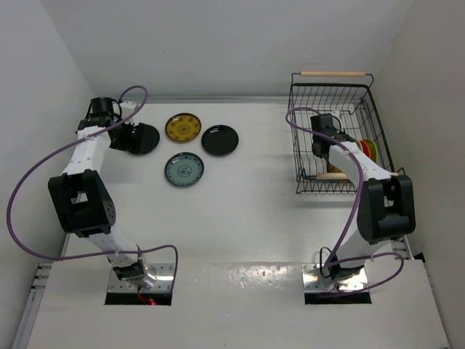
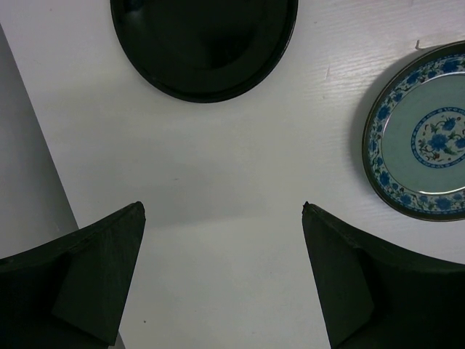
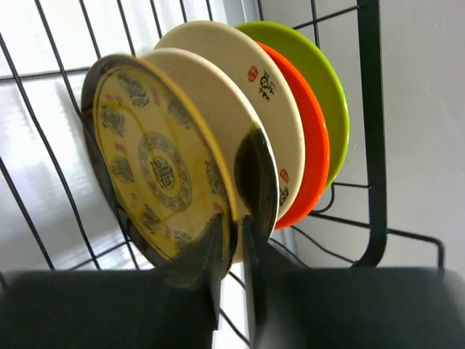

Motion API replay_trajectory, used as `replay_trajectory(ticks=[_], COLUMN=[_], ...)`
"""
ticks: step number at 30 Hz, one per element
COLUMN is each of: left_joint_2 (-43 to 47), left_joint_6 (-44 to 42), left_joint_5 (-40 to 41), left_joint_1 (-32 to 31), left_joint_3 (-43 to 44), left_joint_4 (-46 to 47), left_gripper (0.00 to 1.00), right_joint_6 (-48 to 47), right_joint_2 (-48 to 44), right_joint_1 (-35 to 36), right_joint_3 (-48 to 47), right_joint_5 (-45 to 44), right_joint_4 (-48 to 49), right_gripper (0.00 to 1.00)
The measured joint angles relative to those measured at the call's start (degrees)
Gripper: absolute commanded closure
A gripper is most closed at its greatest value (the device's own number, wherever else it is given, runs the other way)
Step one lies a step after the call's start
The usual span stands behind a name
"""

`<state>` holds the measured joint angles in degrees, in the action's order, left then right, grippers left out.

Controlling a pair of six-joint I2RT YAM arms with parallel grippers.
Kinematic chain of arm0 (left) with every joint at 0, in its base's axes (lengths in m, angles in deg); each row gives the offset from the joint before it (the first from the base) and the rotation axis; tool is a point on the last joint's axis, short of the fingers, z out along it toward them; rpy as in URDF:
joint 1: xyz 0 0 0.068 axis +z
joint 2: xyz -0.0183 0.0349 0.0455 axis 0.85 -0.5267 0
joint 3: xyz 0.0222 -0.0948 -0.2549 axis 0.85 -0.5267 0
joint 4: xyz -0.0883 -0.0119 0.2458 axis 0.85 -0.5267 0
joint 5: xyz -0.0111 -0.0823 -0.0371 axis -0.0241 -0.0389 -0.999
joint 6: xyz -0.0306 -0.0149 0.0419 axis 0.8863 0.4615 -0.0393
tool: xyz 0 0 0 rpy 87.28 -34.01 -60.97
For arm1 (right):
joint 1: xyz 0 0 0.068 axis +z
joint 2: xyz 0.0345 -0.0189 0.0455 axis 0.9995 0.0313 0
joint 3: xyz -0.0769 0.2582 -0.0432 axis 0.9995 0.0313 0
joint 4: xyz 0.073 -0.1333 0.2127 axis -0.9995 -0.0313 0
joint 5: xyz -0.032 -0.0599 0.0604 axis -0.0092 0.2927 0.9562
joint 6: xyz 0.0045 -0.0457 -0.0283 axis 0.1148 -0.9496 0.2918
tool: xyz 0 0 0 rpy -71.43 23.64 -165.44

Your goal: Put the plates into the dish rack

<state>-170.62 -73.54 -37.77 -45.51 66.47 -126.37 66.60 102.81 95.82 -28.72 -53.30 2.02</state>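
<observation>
The black wire dish rack (image 1: pixel 295 138) stands at the right. My right gripper (image 1: pixel 322 145) is inside it. In the right wrist view it (image 3: pixel 232 225) is shut on the lower rim of a mustard-yellow patterned plate (image 3: pixel 156 167) standing on edge. Behind that plate stand a cream plate (image 3: pixel 211 102), a cream plate with dark marks (image 3: pixel 272 94), an orange-red one (image 3: pixel 314 145) and a lime green one (image 3: pixel 327 80). My left gripper (image 1: pixel 129 137) is open over a glossy black plate (image 1: pixel 145 138), which lies just beyond its tips (image 2: pixel 223 207) in the left wrist view (image 2: pixel 203 43).
On the table lie another mustard-yellow plate (image 1: pixel 183 128), a second black plate (image 1: pixel 220 140) and a blue-grey patterned plate (image 1: pixel 184 169), which also shows in the left wrist view (image 2: pixel 429 138). The left wall (image 2: pixel 29 167) is close to my left gripper. Rack wires (image 3: pixel 370 145) surround my right gripper.
</observation>
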Motion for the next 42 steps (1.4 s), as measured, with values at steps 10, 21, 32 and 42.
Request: replay_trajectory(ticks=[10,21,32,42], left_joint_2=[-2.0,-5.7,-24.6,-45.9], left_joint_6=[0.0,0.6,3.8,12.0], left_joint_5=[-1.1,-5.4,-11.6,-11.0], left_joint_1=[0.6,1.9,-4.0,-7.6], left_joint_3=[0.0,3.9,28.8,45.6], left_joint_4=[0.1,-0.3,-2.9,3.5], left_gripper=[0.06,0.41,0.33,0.24], right_joint_6=[1.4,0.2,1.6,2.1], right_joint_2=[-0.3,-3.6,6.3,8.5], right_joint_1=[0.4,10.8,19.9,20.0], right_joint_3=[-3.2,-20.1,-20.6,-20.8], right_joint_5=[1.8,18.0,31.1,33.7], right_joint_4=[-4.2,3.3,10.9,8.4], right_gripper=[0.15,0.38,0.4,0.4])
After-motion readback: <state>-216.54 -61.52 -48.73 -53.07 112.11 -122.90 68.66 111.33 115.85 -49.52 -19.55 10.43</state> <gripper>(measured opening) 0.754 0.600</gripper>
